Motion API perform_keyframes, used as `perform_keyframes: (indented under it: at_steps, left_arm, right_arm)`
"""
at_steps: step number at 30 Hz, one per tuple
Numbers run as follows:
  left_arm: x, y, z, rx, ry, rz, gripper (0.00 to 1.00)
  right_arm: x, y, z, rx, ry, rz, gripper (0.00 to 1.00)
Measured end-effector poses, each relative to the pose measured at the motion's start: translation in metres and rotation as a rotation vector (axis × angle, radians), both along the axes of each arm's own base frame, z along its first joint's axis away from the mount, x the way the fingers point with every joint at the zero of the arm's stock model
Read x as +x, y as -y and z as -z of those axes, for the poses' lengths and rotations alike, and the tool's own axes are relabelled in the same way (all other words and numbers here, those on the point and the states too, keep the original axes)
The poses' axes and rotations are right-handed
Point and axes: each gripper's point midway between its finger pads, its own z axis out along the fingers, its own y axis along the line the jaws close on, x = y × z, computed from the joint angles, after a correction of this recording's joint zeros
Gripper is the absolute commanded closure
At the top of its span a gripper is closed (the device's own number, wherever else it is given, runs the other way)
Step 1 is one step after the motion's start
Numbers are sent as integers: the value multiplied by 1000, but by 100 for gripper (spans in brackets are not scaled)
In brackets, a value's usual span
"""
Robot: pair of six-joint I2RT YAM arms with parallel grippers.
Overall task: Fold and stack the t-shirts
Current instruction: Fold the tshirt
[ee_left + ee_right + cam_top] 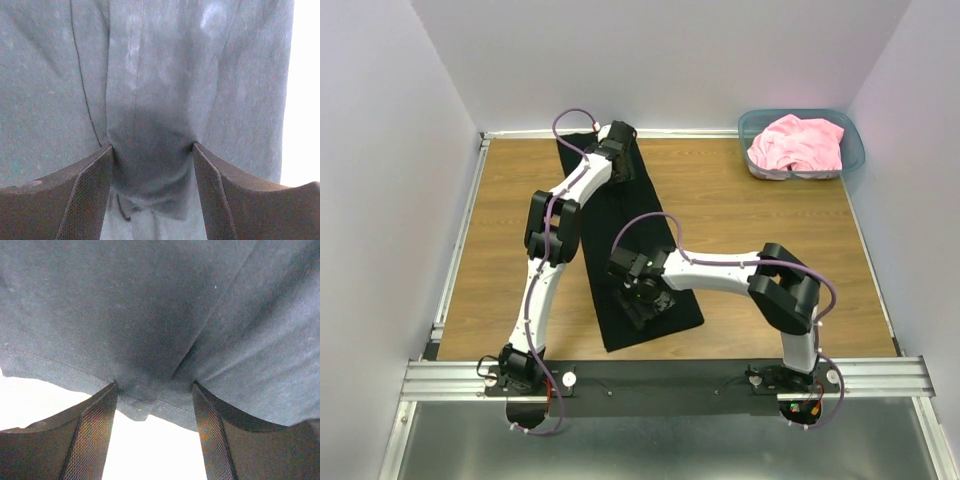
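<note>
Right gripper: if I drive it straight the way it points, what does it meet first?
The black t-shirt: its cloth sits between the fingers of the right gripper and fills the view ahead. Anything beneath is hidden.

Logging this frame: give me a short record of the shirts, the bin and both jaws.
black t-shirt: folded into a long strip on the table
pink t-shirt: crumpled in the teal bin, far right corner
left gripper: jaws open, astride cloth at the strip's far end
right gripper: jaws open, astride the strip's near edge
stack: not started
</note>
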Motion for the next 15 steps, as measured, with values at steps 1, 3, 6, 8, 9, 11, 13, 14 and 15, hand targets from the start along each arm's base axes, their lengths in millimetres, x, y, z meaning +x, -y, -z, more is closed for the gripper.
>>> perform_keyframes:
  at_steps: [1,3,6,8,9,11,13,14,15]
  left_arm:
    - [4,-1,-1,4,8,7,28]
    - [14,-6,-2,9,22,19,25]
    - [19,-7,-4,9,36,41,21]
    - [21,-8,-6,3,42,51,19]
    - [21,-9,-8,2,47,55,18]
    - [16,-10,-14,-2,44,62,18]
    - [7,-12,-34,-8,53,63,18]
    - [1,-14,-49,-11,63,61,18]
    - [-5,-16,-61,-15,72,59,18]
  right_arm:
    - [2,-6,-1,9,2,-1,31]
    - [7,-18,-2,27,4,-2,30]
    - [10,-25,-3,38,9,-3,25]
    - [12,-27,-5,46,16,-5,22]
    - [15,-28,-7,50,30,-6,17]
    - [20,-29,-15,58,61,-4,7]
    - [25,-29,-28,79,95,-1,4]
    - [30,-28,-37,95,117,12,4]
    - [32,-28,-46,110,132,16,4]
